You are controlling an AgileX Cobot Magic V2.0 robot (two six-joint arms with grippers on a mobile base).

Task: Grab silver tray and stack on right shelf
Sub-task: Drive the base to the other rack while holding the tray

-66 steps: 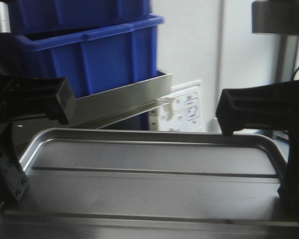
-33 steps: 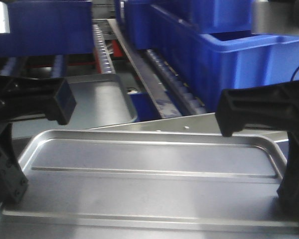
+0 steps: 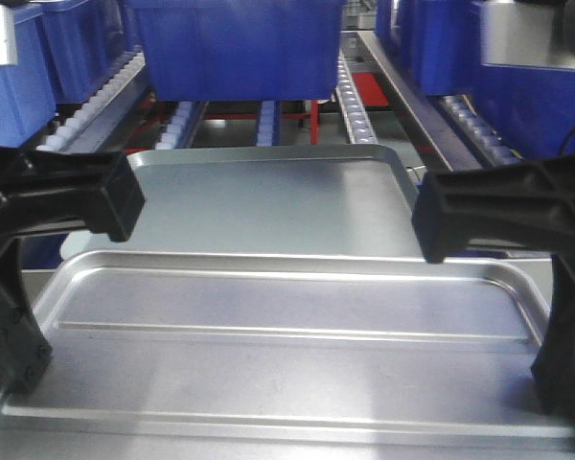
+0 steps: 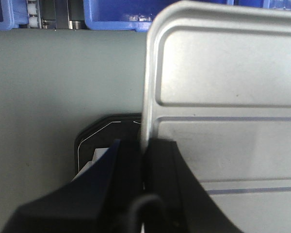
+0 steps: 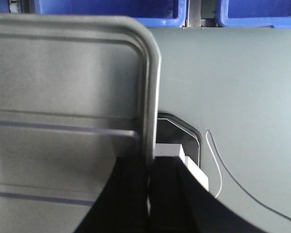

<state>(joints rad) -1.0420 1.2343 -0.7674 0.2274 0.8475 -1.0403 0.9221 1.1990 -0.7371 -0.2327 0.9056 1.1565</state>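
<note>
I hold the silver tray (image 3: pixel 287 326) level between both grippers; two long ridges run across its floor. My left gripper (image 3: pixel 19 278) is shut on its left rim, as the left wrist view shows (image 4: pixel 144 150) with the tray (image 4: pixel 223 97) to the right. My right gripper (image 3: pixel 556 287) is shut on the right rim, as the right wrist view shows (image 5: pixel 150 165) with the tray (image 5: pixel 63 97) to the left. The shelf with white roller rails (image 3: pixel 353 101) lies straight ahead, beyond the tray's far rim.
A second silver tray with a smooth floor (image 3: pixel 268 201) lies on the shelf just ahead. Blue bins stand behind it in the middle (image 3: pixel 235 48), at the left (image 3: pixel 19 86) and at the right (image 3: pixel 517 86). Grey floor (image 4: pixel 63 87) shows below.
The scenery has slid to the right across the front view: a wall and a bin's end gave way to the roller shelf, now straight ahead. Both grippers keep their hold on the tray.
</note>
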